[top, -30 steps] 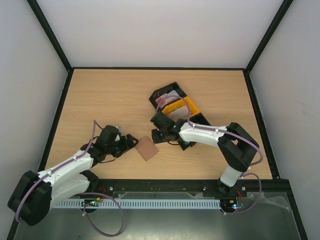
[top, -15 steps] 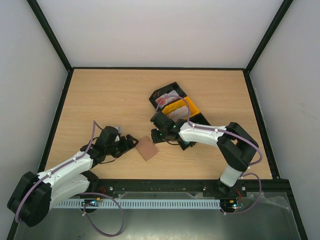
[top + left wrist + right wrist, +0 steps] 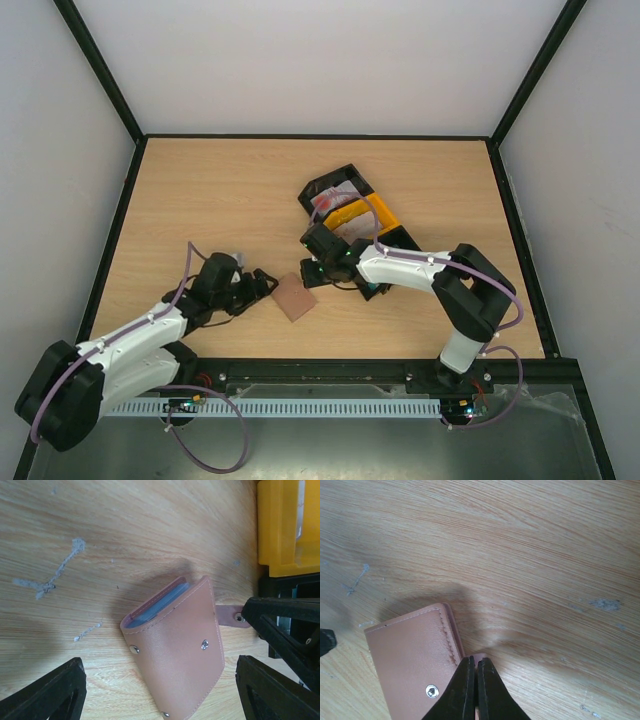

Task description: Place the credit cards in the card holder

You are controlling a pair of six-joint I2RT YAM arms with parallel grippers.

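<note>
The brown card holder [image 3: 295, 297] lies folded on the table, blue-grey pockets showing at its open edge [image 3: 157, 605]. My left gripper [image 3: 262, 285] is open, and its fingers [image 3: 50, 695] straddle the holder low over the table without touching it. My right gripper [image 3: 312, 272] is shut on the holder's small snap tab [image 3: 229, 616], its tips [image 3: 474, 667] pinched at the holder's edge [image 3: 410, 660]. A red-and-white credit card [image 3: 335, 197] lies in the black tray behind.
A black tray [image 3: 322, 186] and an orange tray [image 3: 368, 212] sit just behind the right arm; the orange tray's corner [image 3: 280, 525] is close to the holder. Black frame rails edge the table.
My right gripper has edged slightly left at the holder's tab. The left arm and the card holder have barely moved.
</note>
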